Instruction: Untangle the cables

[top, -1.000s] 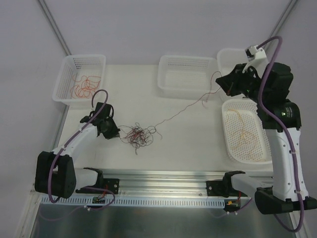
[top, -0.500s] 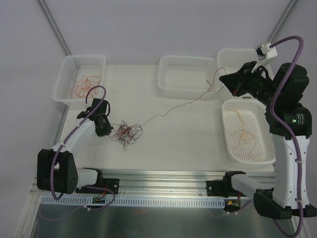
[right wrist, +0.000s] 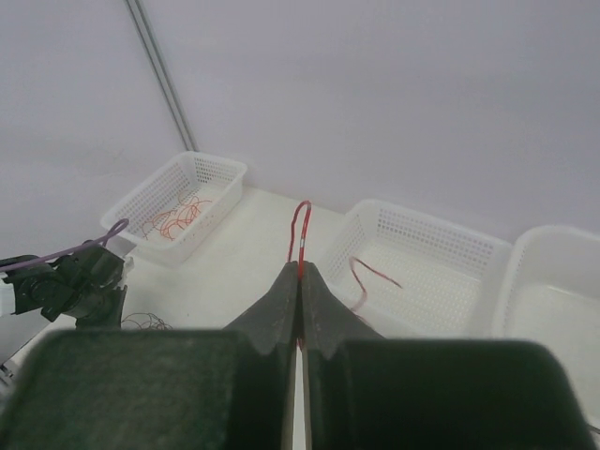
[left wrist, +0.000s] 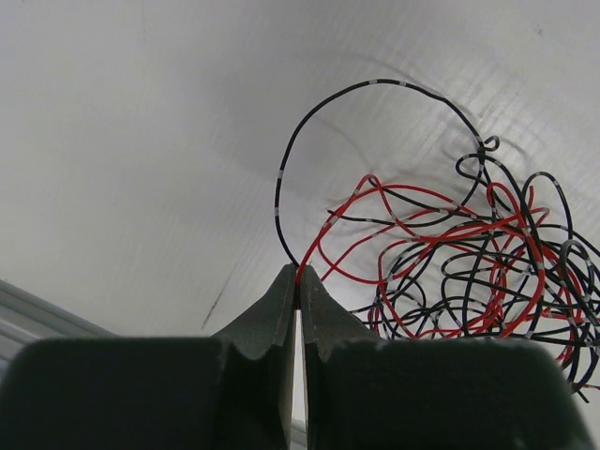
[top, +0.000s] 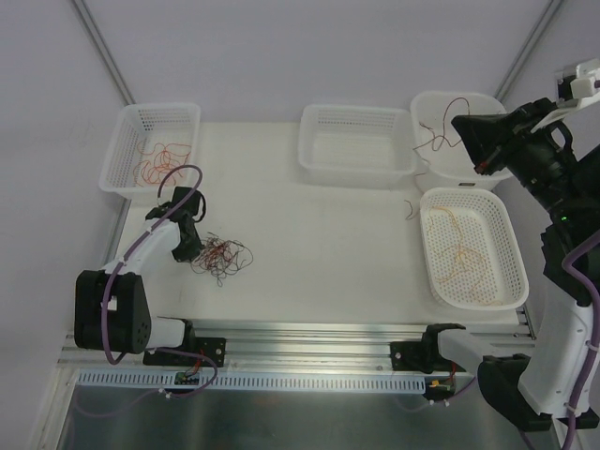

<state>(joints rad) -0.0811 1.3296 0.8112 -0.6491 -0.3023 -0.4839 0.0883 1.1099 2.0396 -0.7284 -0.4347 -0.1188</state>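
Here the left claw (left wrist: 297, 277) was pinched shut on the left edge of the tangle (top: 221, 259), probably to pin those cables to the bench (top: 319, 234). Far right of the tangle, the right claw (right wrist: 299, 270) gripped one red cable (right wrist: 301, 225), hanging clear.

This looks like a robotics lab test cell. Plain white walls (top: 281, 56) enclose a white surface (top: 319, 244), and an aluminium mounting rail (top: 319, 333) runs along the surface's near edge.
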